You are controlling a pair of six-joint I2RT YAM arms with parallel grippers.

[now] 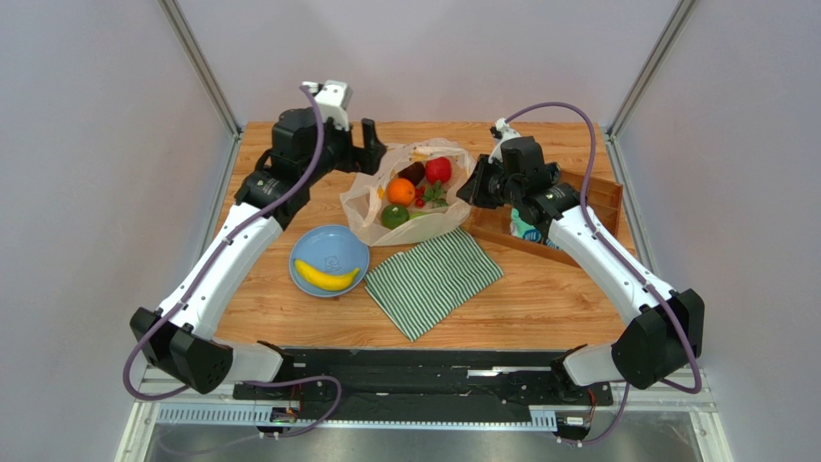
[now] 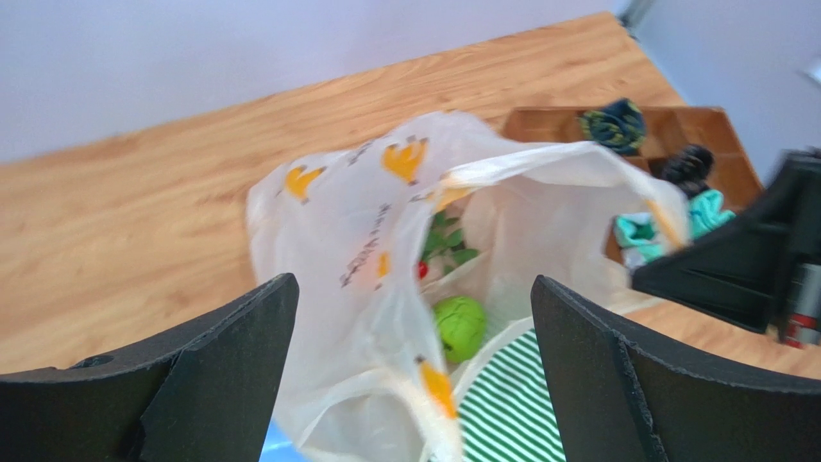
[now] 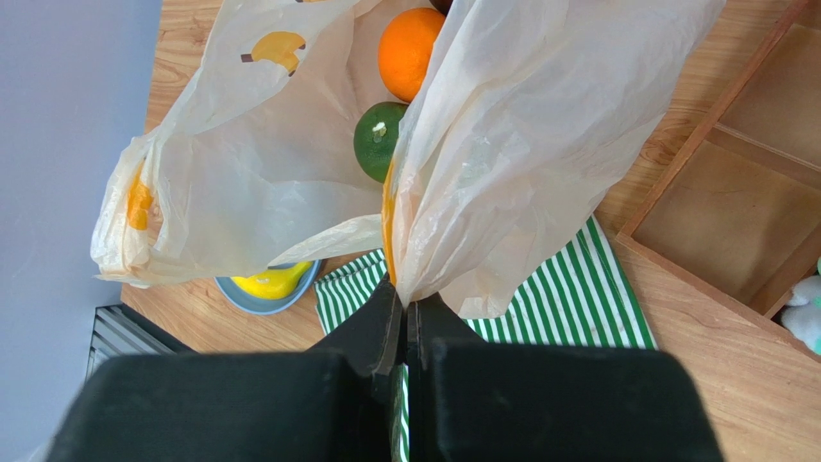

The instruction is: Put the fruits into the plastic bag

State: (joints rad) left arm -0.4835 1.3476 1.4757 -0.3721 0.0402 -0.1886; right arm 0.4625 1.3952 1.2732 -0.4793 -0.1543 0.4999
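Item: plastic bag (image 1: 362, 214), far centre of the tabletop, mouth upward. Contents: orange (image 1: 401, 192), green apple (image 1: 393, 216), red apple (image 1: 438, 169).
Right pincer (image 3: 405, 303): pinching the bag's rim, mouth held open.
Left pincer (image 2: 412, 289): spread, empty, just beside the bag.
Outstanding: banana (image 1: 326, 277) on the blue plate (image 1: 332, 248), near the bag.
Advice: hold the rim high; left grips the banana mid-length.

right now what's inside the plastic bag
Inside the plastic bag: an orange, a green apple, a red apple, a dark purple-brown fruit and leafy red berries. The bag's folded film hides whatever might lie beneath them. The banana is outside, on the blue plate.
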